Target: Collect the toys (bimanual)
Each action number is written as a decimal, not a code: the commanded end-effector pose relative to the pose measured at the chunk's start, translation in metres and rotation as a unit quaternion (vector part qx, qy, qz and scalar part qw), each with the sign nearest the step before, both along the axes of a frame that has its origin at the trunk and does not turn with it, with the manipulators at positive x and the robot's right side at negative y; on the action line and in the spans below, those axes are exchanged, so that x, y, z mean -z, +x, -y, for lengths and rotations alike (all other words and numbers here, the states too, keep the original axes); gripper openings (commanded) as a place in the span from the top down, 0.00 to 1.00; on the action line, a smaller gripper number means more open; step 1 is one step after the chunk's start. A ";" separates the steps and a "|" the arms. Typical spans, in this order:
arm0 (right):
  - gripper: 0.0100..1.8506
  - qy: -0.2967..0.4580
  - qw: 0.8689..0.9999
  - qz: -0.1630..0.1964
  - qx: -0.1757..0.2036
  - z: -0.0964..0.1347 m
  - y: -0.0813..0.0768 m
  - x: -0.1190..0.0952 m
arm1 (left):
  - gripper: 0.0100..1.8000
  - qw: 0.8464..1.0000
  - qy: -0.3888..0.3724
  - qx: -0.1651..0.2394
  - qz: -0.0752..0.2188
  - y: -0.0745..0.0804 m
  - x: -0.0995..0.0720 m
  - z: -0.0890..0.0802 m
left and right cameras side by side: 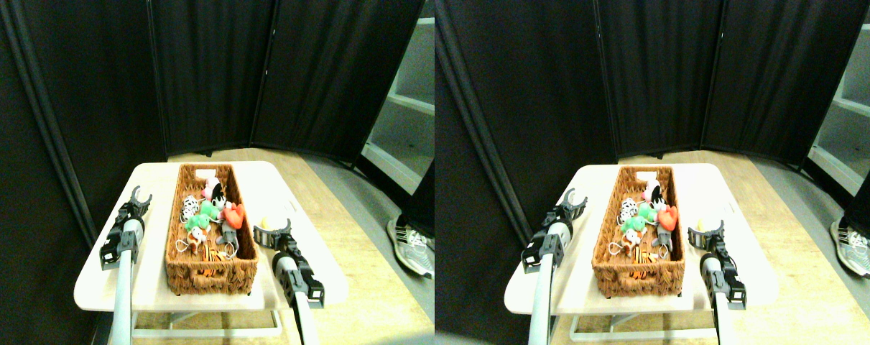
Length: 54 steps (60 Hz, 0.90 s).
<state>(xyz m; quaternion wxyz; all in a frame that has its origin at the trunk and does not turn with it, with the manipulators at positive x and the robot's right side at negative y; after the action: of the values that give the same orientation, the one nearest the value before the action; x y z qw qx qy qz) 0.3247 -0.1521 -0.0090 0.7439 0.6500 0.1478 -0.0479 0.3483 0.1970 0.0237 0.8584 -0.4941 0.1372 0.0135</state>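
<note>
The left gripper (pixel 140 195) hangs spread and empty over the tabletop (pixel 104 277). Most toys (pixel 208 215) already lie in the basket (pixel 212 277) (red heart on top). The right gripper (pixel 271 233), released, sits just before a yellow toy (pixel 266 222); closing on it looks next.

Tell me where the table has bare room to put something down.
Bare patches on the pale white table: left of the long brown woven basket, and its near right corner. The basket is crowded; the small yellow plush toy takes the strip by the right end effector.
</note>
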 end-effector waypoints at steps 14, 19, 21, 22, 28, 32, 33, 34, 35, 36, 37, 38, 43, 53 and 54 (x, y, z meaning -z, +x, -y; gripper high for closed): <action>0.60 -0.006 0.999 -0.016 0.028 0.019 0.017 0.018 | 0.84 0.999 0.003 0.001 0.032 0.001 -0.017 0.009; 0.60 -0.008 0.999 -0.016 0.033 0.021 0.019 0.017 | 0.84 0.999 0.008 0.004 0.032 0.001 -0.016 0.009; 0.60 -0.008 0.999 -0.016 0.036 0.021 0.020 0.017 | 0.85 0.999 0.006 0.003 0.031 0.001 -0.015 0.009; 0.61 -0.008 0.999 -0.015 0.038 0.022 0.020 0.017 | 0.85 1.000 0.004 0.002 0.031 0.001 -0.015 0.009; 0.84 -0.018 0.998 -0.007 0.067 0.023 0.021 0.016 | 0.86 1.000 -0.003 -0.003 0.028 0.002 -0.014 0.008; 0.98 -0.006 0.994 -0.008 0.108 0.024 0.020 0.015 | 0.87 1.000 -0.011 -0.007 0.027 0.003 -0.013 0.008; 0.99 -0.006 0.993 -0.009 0.116 0.024 0.020 0.014 | 0.87 1.000 -0.011 -0.007 0.027 0.003 -0.013 0.008; 0.99 -0.003 0.992 -0.010 0.129 0.024 0.020 0.013 | 0.87 1.000 -0.009 -0.007 0.028 0.003 -0.012 0.008; 0.99 0.002 0.991 -0.009 0.136 0.024 0.019 0.011 | 0.87 1.000 -0.006 -0.006 0.029 0.003 -0.012 0.008; 0.99 0.004 0.990 -0.007 0.137 0.024 0.019 0.011 | 0.87 1.000 -0.004 -0.006 0.029 0.003 -0.012 0.008; 0.99 0.004 0.990 -0.007 0.137 0.024 0.019 0.011 | 0.87 1.000 -0.004 -0.006 0.029 0.003 -0.012 0.008; 0.99 0.008 0.991 -0.004 0.137 0.024 0.020 0.010 | 0.87 1.000 -0.002 -0.005 0.030 0.003 -0.012 0.008; 1.00 0.006 0.992 0.018 0.122 0.025 0.019 0.002 | 0.87 0.999 -0.005 -0.007 0.031 0.003 -0.011 0.008; 1.00 -0.014 0.995 0.047 0.088 0.018 0.018 -0.024 | 0.88 0.999 0.002 -0.003 0.040 0.003 -0.012 0.005; 1.00 -0.020 0.995 0.050 0.083 0.018 0.018 -0.026 | 0.88 0.999 0.002 -0.004 0.041 0.003 -0.012 0.005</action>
<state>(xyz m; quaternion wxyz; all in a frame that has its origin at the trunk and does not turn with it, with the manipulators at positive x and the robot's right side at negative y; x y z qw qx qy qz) 0.3394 -0.1749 -0.0041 0.7383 0.6577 0.0755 -0.1293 0.3487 0.1916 0.0323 0.8589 -0.4977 0.1202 0.0084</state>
